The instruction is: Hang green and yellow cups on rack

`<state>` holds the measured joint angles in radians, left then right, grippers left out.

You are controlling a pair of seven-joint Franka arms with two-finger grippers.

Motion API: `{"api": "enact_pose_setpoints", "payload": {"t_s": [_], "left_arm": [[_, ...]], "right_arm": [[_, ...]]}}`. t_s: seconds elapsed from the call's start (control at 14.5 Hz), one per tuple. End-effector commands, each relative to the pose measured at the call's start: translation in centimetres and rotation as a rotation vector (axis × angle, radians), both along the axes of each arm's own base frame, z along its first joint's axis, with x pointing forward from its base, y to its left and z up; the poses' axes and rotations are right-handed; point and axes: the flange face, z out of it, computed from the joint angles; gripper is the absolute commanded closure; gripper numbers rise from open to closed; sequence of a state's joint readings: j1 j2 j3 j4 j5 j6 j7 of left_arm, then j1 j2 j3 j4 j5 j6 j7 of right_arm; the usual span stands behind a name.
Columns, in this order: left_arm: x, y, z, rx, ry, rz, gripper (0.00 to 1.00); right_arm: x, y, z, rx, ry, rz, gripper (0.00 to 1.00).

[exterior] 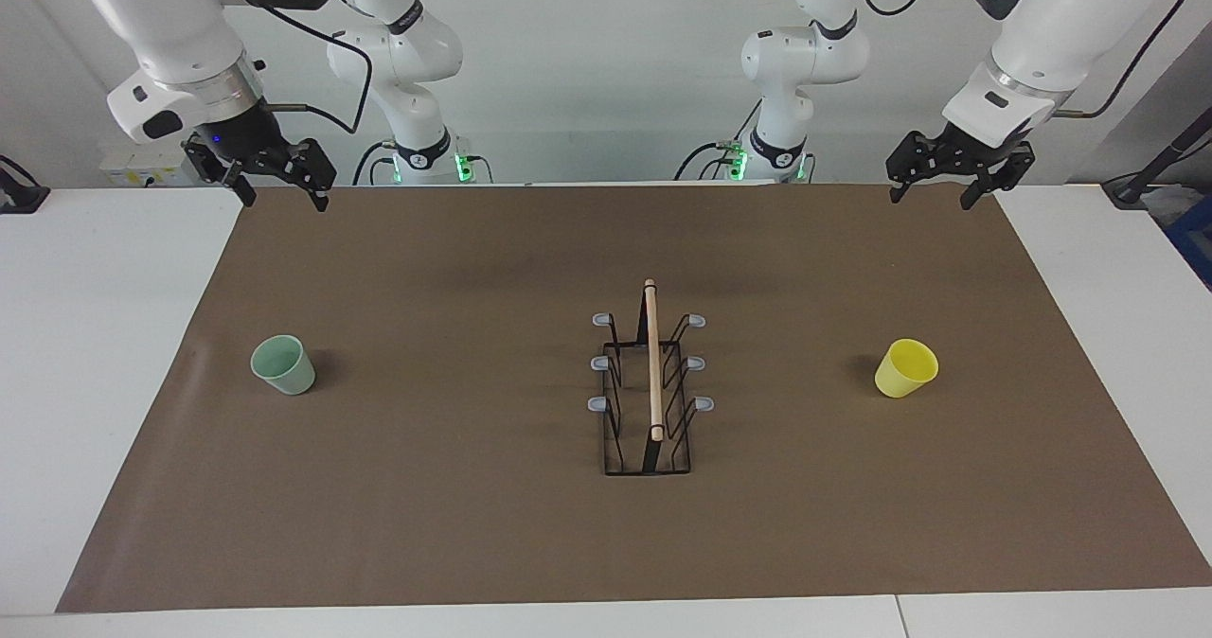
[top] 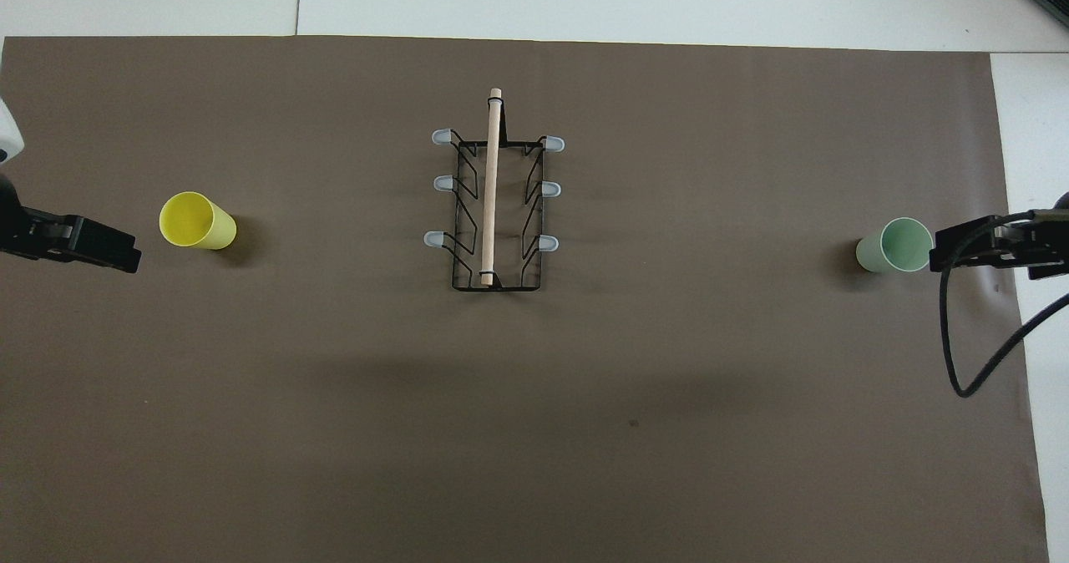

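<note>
While both arms hung raised at the robots' edge of the brown paper mat (exterior: 473,524), the scene read as follows, taken across the facing view.

Right gripper (exterior: 281,193): black two-finger hand, fingers spread and holding nothing, up in the air over the mat's corner at the right arm's end of the table.

Pale mint-green plastic tumbler (exterior: 282,364): upright on the mat, mouth up, toward the right arm's end — well apart from the rack.

Narrow black wire rack (exterior: 648,449): at the middle of the mat, its long light wooden rod handle (exterior: 652,359) running along the top, pointing toward the robots; six grey-tipped prongs (exterior: 599,363), three on each side, all bare.

Bright yellow plastic tumbler (exterior: 906,368): on the mat toward the left arm's end, mouth up, about as far from the robots as the green one.

Left gripper (exterior: 933,195): black fingers parted, grasping nothing — in the air over the mat's corner at the left arm's end.
</note>
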<state>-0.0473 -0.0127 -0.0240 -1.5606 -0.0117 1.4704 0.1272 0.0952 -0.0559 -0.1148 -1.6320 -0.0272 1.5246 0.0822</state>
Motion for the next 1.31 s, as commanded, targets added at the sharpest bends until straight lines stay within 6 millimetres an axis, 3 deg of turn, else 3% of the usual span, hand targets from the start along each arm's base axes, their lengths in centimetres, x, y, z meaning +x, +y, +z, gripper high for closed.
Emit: {"api": "enact_pose_setpoints", "payload": {"t_s": [0.0,0.14,0.28,0.34,0.55,0.69,0.96,1.03,1.1,1.24], "left_arm": [[-0.9,0.1,-0.3,-0.012,-0.005,0.009,0.00],[-0.7,0.2,-0.3,-0.013,-0.021,0.015,0.00],[-0.3,0.4,-0.9,-0.018,-0.015,0.029,0.00],[0.1,1.5,-1.2,-0.032,-0.014,0.068,0.00],[2.4,2.8,-4.1,-0.057,0.019,0.137,0.00],[4.4,4.1,-6.7,-0.066,0.062,0.261,0.00],[8.3,6.1,-10.4,-0.113,0.097,0.609,0.00],[9.2,6.9,-12.6,-0.117,0.130,0.701,0.00],[10.3,7.9,-14.3,-0.115,0.156,0.786,0.00],[12.6,9.1,-15.7,-0.127,0.176,0.954,0.00]], "right_arm": [[-1.1,0.3,-1.3,0.013,0.011,0.001,0.00],[-0.4,0.6,-4.4,0.026,-0.028,0.016,0.00],[2.0,0.9,-7.7,0.011,0.028,0.025,0.00],[3.4,0.9,-9.2,0.006,0.044,0.048,0.00],[10.5,1.0,-15.8,-0.039,0.113,0.180,0.00],[12.5,0.6,-19.2,-0.062,0.114,0.298,0.00],[13.5,3.8,-27.5,-0.247,0.287,0.643,0.00],[13.6,4.5,-29.1,-0.286,0.338,0.762,0.00],[13.5,4.3,-29.5,-0.333,0.410,0.926,0.00],[12.2,5.9,-32.2,-0.418,0.573,1.185,0.00]]}}
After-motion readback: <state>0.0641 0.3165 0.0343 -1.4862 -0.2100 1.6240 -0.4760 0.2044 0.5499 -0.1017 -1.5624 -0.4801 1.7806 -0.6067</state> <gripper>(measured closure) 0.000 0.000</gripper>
